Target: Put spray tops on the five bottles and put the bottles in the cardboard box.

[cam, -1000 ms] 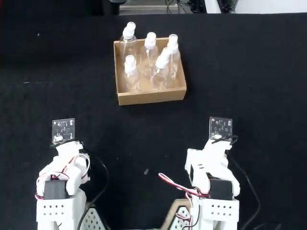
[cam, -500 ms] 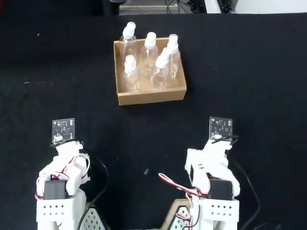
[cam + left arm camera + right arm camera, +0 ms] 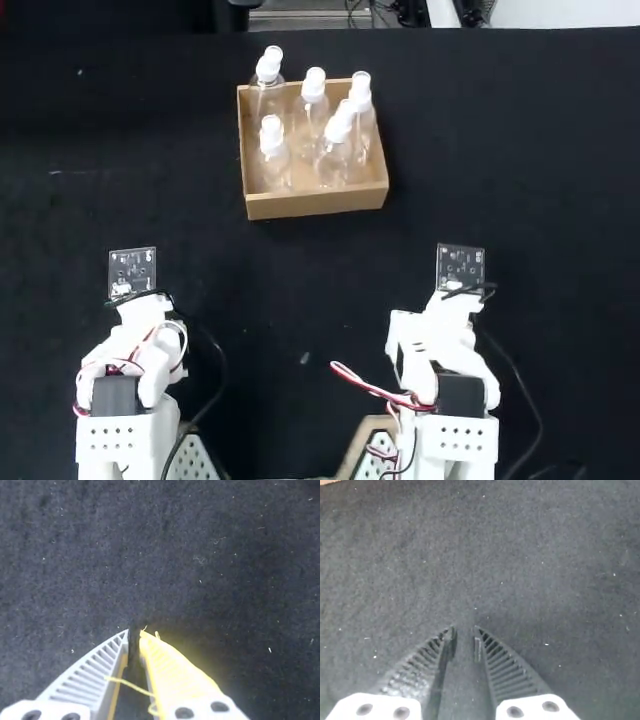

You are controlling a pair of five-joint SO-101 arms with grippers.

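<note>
The cardboard box (image 3: 315,205) stands at the far middle of the black table. Five clear bottles stand upright inside it, each with a white spray top: three along the back (image 3: 267,80) (image 3: 313,100) (image 3: 359,100) and two in front (image 3: 272,150) (image 3: 335,140). Both arms sit folded at the near edge, one at the left (image 3: 135,340) and one at the right (image 3: 445,345), far from the box. My left gripper (image 3: 135,632) is shut, its tips touching over bare cloth. My right gripper (image 3: 463,630) is shut with a thin slit between its fingers, holding nothing.
Black cloth (image 3: 520,160) covers the whole table. A small square marker plate stands on each arm (image 3: 132,272) (image 3: 460,266). Loose wires (image 3: 365,385) hang between the arm bases at the near edge.
</note>
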